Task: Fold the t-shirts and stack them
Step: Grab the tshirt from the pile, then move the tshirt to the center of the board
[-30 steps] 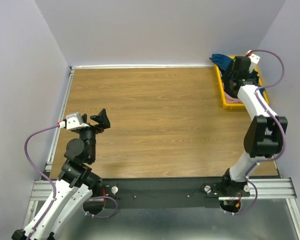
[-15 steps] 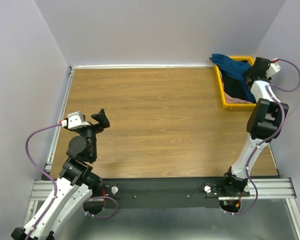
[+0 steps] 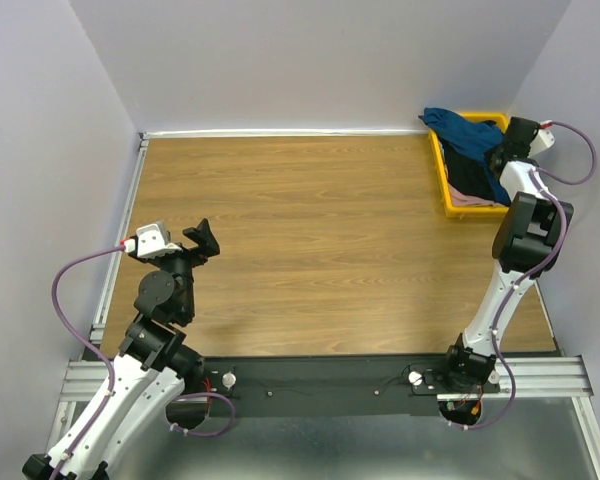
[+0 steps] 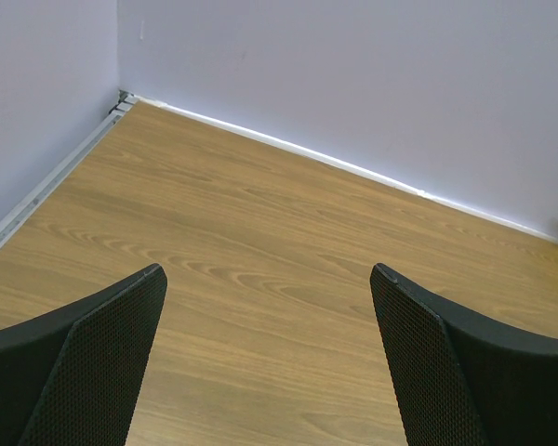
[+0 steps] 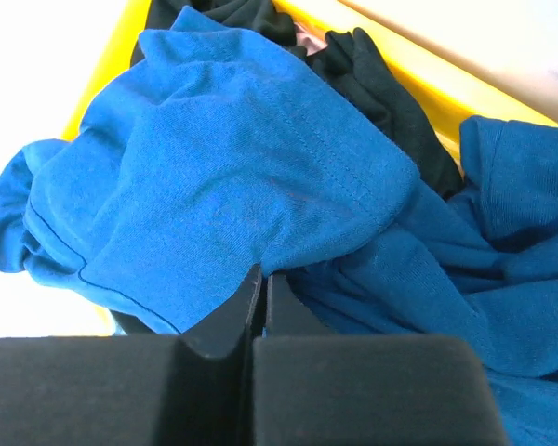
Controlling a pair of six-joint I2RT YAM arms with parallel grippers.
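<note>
Right tool [image 5: 262, 279] pinched shut on fold of blue shirt [image 5: 242, 177] in tray [image 5: 428, 72]; left tool [image 4: 268, 271] wide over desk [image 4: 214, 214]. I'd lift slow so black shirt [image 5: 381, 102] doesn't drag along.

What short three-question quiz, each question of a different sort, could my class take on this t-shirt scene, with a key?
1. True or false: the left gripper stands open above the table, holding nothing.
2. Where do the t-shirts lie? A: spread flat on the table. B: heaped in the yellow tray. C: hanging from the left gripper.
3. Short answer: the right gripper is shut; which t-shirt do its fingertips touch?
Key: 1 true; 2 B; 3 the blue t-shirt.
</note>
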